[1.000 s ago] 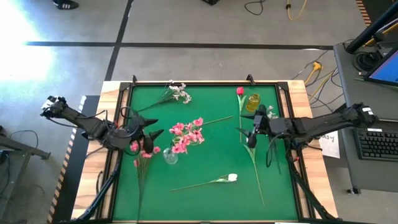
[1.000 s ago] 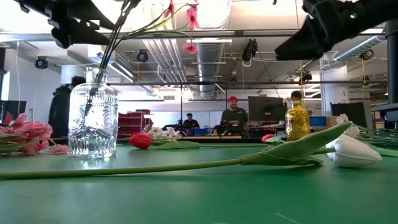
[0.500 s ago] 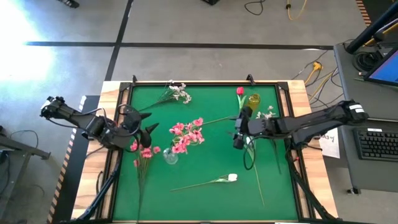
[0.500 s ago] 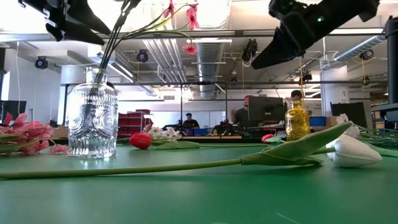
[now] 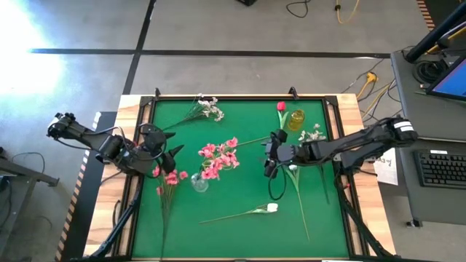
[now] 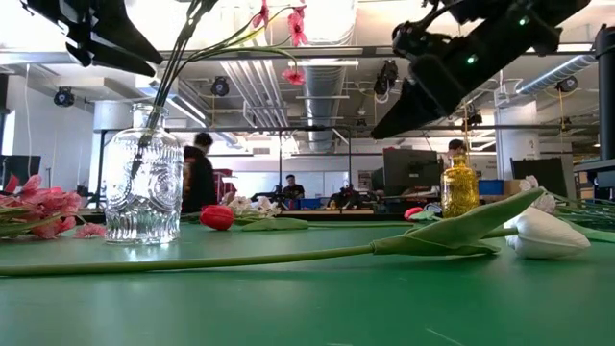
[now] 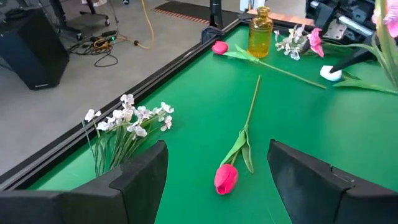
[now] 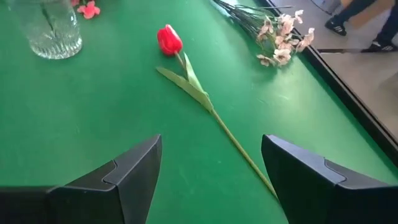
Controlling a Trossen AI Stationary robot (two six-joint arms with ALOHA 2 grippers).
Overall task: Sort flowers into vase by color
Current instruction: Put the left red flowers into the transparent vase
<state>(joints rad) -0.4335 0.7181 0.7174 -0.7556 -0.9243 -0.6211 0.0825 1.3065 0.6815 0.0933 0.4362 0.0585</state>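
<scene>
A clear glass vase [image 5: 199, 182] [image 6: 142, 187] stands left of centre with pink sprays [image 5: 220, 156] in it. An amber vase [image 5: 296, 118] stands near the far right. One red tulip [image 8: 169, 38] [image 7: 225, 177] lies flat mid-table, its stem [image 5: 255, 140] running toward the right. My right gripper [image 5: 269, 156] [image 8: 211, 146] hovers open above that stem's free end. My left gripper [image 5: 169, 154] [image 7: 217, 149] hangs open left of the clear vase. A white tulip [image 5: 271, 208], white sprays [image 5: 207, 109] and loose pink blossoms [image 5: 169, 178] lie on the mat.
A second red tulip [image 5: 280, 107] lies beside the amber vase, its stem reaching toward mid-table. A small white spray [image 5: 313, 133] lies at the right. A raised dark rim [image 5: 218, 97] borders the green mat. People move about in the room beyond the table.
My right gripper has travelled toward the table's left and dropped a little, from beside the second red tulip's stem to above the mid-table tulip's stem end. My left gripper has drawn back slightly from the clear vase toward the left edge. The flowers have stayed put.
</scene>
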